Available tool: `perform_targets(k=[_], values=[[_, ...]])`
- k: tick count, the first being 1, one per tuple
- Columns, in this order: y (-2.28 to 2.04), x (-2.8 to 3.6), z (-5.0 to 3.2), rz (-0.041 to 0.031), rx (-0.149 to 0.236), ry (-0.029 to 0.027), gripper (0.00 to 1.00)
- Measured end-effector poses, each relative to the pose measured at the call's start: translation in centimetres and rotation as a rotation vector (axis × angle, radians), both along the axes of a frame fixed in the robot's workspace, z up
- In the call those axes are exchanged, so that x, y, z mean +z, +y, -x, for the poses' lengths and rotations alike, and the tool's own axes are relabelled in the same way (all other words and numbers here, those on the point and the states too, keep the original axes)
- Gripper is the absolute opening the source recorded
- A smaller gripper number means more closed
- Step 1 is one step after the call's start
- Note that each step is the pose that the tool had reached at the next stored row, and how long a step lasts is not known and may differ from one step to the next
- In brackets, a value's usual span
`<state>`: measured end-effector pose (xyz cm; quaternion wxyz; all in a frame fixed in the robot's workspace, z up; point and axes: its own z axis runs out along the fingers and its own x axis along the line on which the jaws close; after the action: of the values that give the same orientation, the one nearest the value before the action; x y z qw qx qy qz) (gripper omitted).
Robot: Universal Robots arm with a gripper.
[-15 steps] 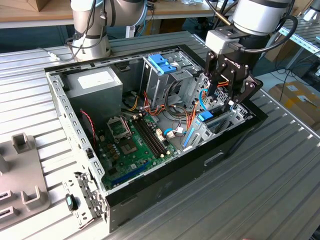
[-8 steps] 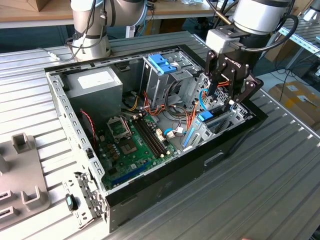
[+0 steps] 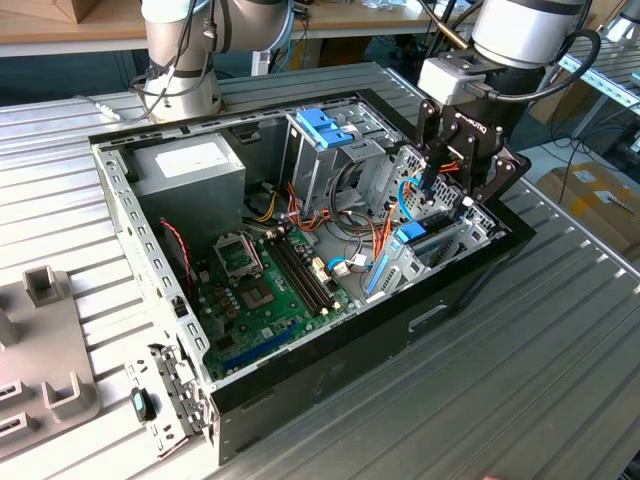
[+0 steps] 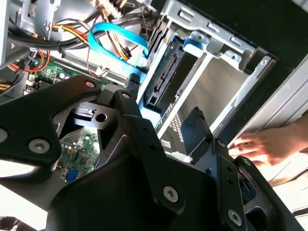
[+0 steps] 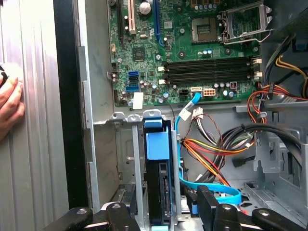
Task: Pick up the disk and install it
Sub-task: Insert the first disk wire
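One disk stands in the bay (gripper part open).

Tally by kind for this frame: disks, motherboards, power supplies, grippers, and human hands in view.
disk: 1
motherboard: 1
power supply: 1
gripper: 1
person's hand: 1
Total: 5

Fingers: matt black, smooth. Disk between them: dark metal body, light blue plastic rail with slight sheen. Bay around disk: bare grey sheet metal. Motherboard beyond fingers: green, glossy. Worktop: ribbed silvery metal.
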<state>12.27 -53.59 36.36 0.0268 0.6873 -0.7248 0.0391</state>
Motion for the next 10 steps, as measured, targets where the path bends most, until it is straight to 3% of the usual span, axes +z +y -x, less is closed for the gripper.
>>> perform_targets(k=[7,10], values=[[0.62,-0.33,-0.46,-0.0001,0.0,0.0001,0.62],[0.67,-0.64,-0.54,0.0,0.0,0.0,0.62]])
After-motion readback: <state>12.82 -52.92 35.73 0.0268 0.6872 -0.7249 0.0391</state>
